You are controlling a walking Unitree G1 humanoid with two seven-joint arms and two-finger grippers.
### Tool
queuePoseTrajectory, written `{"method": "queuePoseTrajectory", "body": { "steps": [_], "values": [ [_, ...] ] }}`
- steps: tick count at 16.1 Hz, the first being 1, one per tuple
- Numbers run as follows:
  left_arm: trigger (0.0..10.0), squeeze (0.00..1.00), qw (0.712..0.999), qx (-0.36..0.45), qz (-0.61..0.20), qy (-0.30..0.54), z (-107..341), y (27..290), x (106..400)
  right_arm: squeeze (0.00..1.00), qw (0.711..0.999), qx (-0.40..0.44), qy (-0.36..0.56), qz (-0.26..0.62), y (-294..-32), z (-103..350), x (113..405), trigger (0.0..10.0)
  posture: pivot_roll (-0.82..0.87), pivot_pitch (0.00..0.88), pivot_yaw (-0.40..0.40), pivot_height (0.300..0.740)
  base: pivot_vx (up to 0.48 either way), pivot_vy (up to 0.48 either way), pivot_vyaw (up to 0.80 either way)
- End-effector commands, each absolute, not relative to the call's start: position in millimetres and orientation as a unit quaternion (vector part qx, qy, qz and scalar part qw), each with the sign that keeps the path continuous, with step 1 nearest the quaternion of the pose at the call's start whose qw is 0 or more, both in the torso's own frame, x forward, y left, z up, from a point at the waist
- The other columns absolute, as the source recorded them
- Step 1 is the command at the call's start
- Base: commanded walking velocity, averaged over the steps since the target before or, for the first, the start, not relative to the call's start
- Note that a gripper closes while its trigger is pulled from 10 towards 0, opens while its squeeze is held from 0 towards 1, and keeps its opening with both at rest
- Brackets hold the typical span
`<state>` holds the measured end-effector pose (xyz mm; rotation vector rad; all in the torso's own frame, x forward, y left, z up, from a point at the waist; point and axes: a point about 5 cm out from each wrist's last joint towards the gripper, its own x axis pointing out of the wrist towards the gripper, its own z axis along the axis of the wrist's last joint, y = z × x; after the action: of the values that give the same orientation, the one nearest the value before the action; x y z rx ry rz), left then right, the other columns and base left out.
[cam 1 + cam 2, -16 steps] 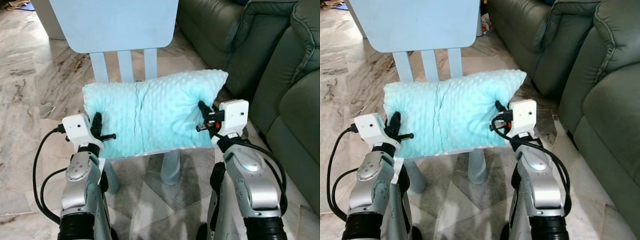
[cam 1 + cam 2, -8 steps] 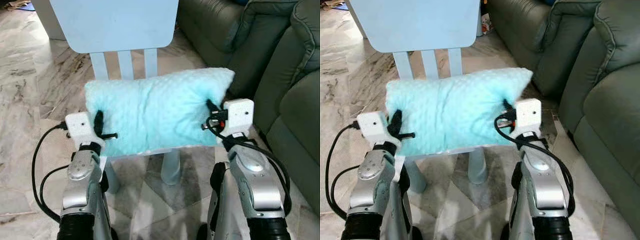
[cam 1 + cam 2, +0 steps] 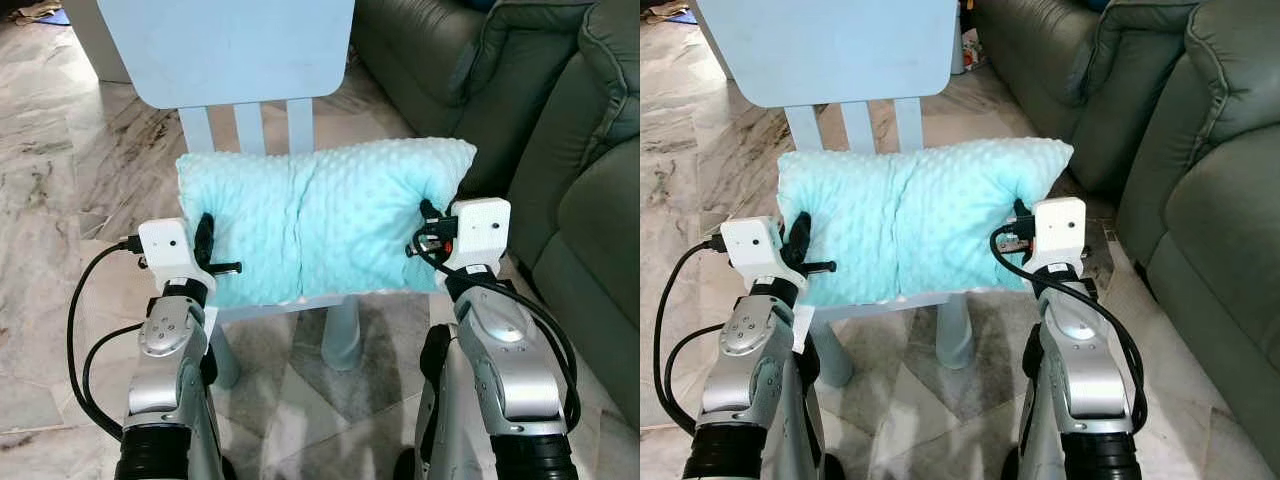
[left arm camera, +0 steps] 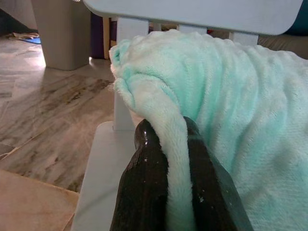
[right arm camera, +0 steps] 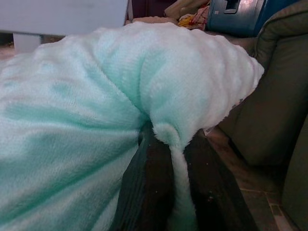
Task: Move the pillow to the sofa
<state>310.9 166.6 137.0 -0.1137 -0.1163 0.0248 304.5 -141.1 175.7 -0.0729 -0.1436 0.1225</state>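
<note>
Left gripper (image 4: 176, 144) and right gripper (image 5: 177, 144) each pinch a pillow (image 3: 320, 225) edge. Pillow has shifted right since a second ago, above the chair (image 3: 235, 45) seat, heading sofa (image 3: 560, 130)-ward.

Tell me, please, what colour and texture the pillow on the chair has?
The pillow is pale mint green with a raised dotted surface, clearest in the left eye view.

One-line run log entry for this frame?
left gripper: pinching pillow edge | right gripper: pinching opposite edge | pillow: over chair seat | sofa: on the robot's right
</note>
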Motion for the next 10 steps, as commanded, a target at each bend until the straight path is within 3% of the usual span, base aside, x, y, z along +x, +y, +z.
{"method": "queuePoseTrajectory", "body": {
  "steps": [1,5,10],
  "values": [
    [10.0,0.0,0.996,-0.054,0.009,-0.067,142.4,166.7,312.7,0.0,0.994,-0.029,-0.098,0.049,-145.4,190.5,304.4,10.0,-0.19,0.0,0.03,0.32,0.0,0.0,0.0],
    [10.0,0.0,0.996,-0.056,0.004,-0.066,141.4,164.3,311.9,0.0,0.994,-0.023,-0.097,0.05,-145.4,191.0,304.5,10.0,-0.2,0.0,0.032,0.32,0.0,0.0,0.0],
    [10.0,0.0,0.996,-0.057,0.001,-0.064,140.3,163.8,312.3,0.0,0.994,-0.017,-0.096,0.052,-145.6,191.3,304.4,10.0,-0.2,0.0,0.032,0.375,0.0,0.0,0.0]
  ]
}}
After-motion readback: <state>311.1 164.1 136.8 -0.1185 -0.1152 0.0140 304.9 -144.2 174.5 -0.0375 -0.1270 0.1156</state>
